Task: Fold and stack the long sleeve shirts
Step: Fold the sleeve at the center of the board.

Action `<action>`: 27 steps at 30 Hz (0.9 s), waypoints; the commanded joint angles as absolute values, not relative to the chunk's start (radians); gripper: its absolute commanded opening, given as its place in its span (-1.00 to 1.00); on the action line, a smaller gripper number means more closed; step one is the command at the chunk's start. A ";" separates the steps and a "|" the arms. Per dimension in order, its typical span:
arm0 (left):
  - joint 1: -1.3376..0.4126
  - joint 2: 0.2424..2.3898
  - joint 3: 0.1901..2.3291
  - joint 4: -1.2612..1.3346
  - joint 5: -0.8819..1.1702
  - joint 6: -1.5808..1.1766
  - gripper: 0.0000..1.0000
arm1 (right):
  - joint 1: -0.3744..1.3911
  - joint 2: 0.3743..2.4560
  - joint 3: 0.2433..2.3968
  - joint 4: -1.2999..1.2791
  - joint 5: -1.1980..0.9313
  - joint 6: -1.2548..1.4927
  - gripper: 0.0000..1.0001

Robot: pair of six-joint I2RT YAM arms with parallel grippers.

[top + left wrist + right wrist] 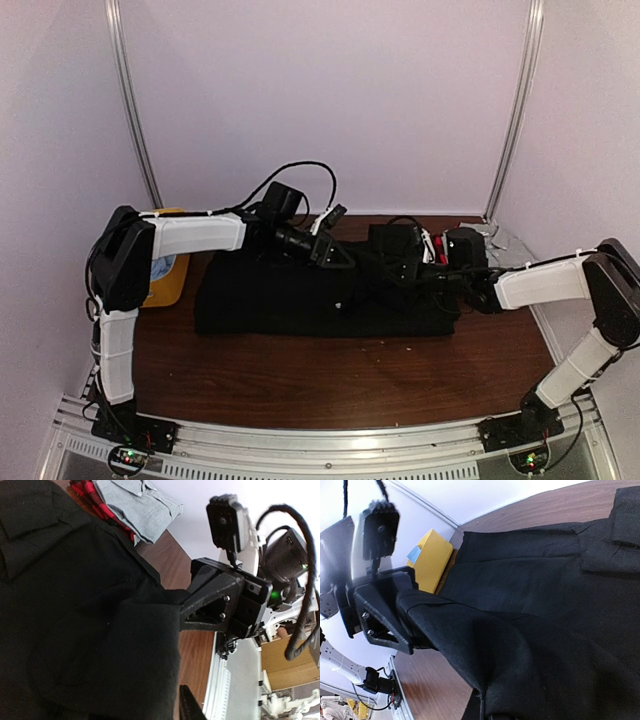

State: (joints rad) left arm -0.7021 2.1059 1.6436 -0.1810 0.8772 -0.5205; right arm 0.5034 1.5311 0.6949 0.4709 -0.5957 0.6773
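Note:
The black long sleeve shirt (290, 300) lies spread across the middle of the table. My left gripper (335, 255) is opening around a fold of its fabric, raised above the rest; the right wrist view shows the jaws (402, 617) at that fold's edge. My right gripper (408, 265) is shut on the same raised fold a little to the right, as the left wrist view shows (200, 605). The fabric hangs taut between the two grippers. The grey shirt (140, 505) lies folded at the back right of the table.
A red plaid cloth (95, 500) lies under the grey shirt. The yellow basket (165, 275) stands at the table's left edge, beside the left arm. Bare brown table (330, 380) runs along the front, ending at the metal rail (330, 440).

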 commanded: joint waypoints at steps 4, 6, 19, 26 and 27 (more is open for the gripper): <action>-0.691 2.090 1.590 -0.097 0.698 -0.459 -0.14 | 0.427 1.605 0.713 0.575 -0.455 0.771 -1.00; -0.688 2.096 1.566 -0.078 0.674 -0.449 -0.01 | 0.409 1.645 0.735 0.591 -0.460 0.773 -1.00; -0.676 2.157 1.444 0.149 0.644 -0.392 0.29 | 0.364 1.812 0.758 0.706 -0.553 0.824 -1.00; -0.654 2.176 1.397 0.213 0.677 -0.430 0.41 | 0.363 1.812 0.755 0.715 -0.572 0.822 -1.00; -0.652 2.181 1.389 0.226 0.688 -0.437 0.43 | 0.363 1.812 0.753 0.719 -0.576 0.824 -1.00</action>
State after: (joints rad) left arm -0.6682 2.1624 1.4151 0.1219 0.6590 -0.4232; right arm 0.3695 1.8111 0.7605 0.6708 -0.5503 0.8169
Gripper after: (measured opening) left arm 0.700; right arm 0.009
